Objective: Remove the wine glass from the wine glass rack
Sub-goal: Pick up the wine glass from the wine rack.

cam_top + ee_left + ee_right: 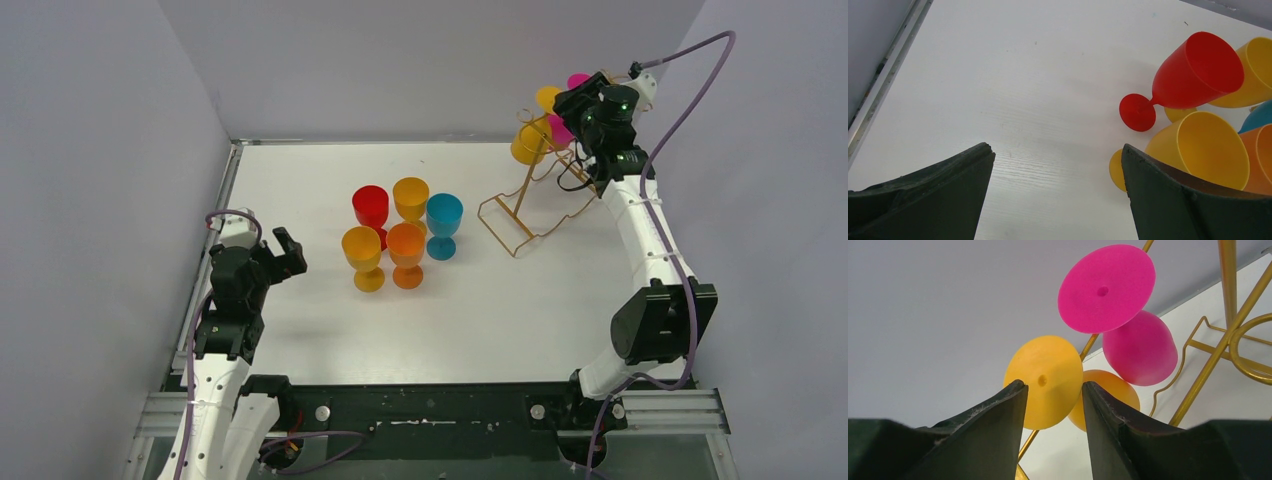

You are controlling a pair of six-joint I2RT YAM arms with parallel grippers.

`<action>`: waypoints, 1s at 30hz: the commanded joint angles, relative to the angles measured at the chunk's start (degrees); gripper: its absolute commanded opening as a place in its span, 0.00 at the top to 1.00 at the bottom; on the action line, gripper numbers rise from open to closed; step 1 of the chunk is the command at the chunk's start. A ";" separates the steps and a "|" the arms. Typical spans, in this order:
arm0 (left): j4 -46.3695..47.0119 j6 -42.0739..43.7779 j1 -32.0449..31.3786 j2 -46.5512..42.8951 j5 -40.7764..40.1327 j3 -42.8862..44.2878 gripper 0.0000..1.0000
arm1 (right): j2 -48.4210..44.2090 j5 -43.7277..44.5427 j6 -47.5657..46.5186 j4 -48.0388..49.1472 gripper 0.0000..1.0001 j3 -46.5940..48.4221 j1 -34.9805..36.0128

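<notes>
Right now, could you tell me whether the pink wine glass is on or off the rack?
On: the pink wine glass hangs foot-up from the gold wine glass rack.

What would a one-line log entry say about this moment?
right gripper: part open, at yellow glass on rack | left gripper: open, over table | pink glass: hanging on rack
</notes>
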 commanded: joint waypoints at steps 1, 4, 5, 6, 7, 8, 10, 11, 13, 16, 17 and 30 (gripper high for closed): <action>2.38 0.63 0.31 -0.16 0.93 0.21 0.03 | 0.58 -0.05 -0.22 -4.73 0.54 3.23 -0.21; 2.42 0.62 0.32 -0.16 0.92 0.25 0.03 | 1.45 -0.55 -0.35 -5.84 0.55 4.39 -0.22; 2.41 0.60 0.32 -0.13 0.94 0.25 0.03 | 2.02 -0.65 -0.52 -7.08 0.55 5.59 -0.11; 2.38 0.60 0.28 -0.10 0.87 0.26 0.02 | 2.40 -0.66 -0.78 -7.99 0.55 6.44 -0.02; 2.34 0.62 0.32 -0.12 0.83 0.26 0.03 | 2.63 -0.59 -0.86 -8.07 0.55 6.68 0.18; 2.34 0.61 0.32 -0.16 0.85 0.20 0.03 | 2.65 -0.62 -0.71 -7.64 0.54 6.43 0.17; 2.45 0.60 0.33 -0.03 0.85 0.22 0.03 | 3.53 -0.64 -0.46 -7.88 0.54 7.02 0.10; 2.46 0.60 0.33 -0.03 0.92 0.25 0.03 | 4.17 -0.66 -0.50 -8.59 0.53 7.66 0.17; 2.35 0.63 0.33 -0.04 0.85 0.26 0.03 | 4.89 -2.50 -0.19 -8.51 0.52 7.96 0.04; 2.35 0.62 0.33 0.00 0.85 0.26 0.03 | 4.67 -2.51 0.65 -7.39 0.56 7.05 0.17; 2.40 0.68 0.33 0.00 0.85 0.24 0.03 | 4.48 -2.70 0.88 -6.86 0.57 6.62 0.07; 2.46 0.72 0.33 0.14 0.85 0.18 0.03 | 0.13 -1.28 1.70 -3.56 0.83 2.51 -0.12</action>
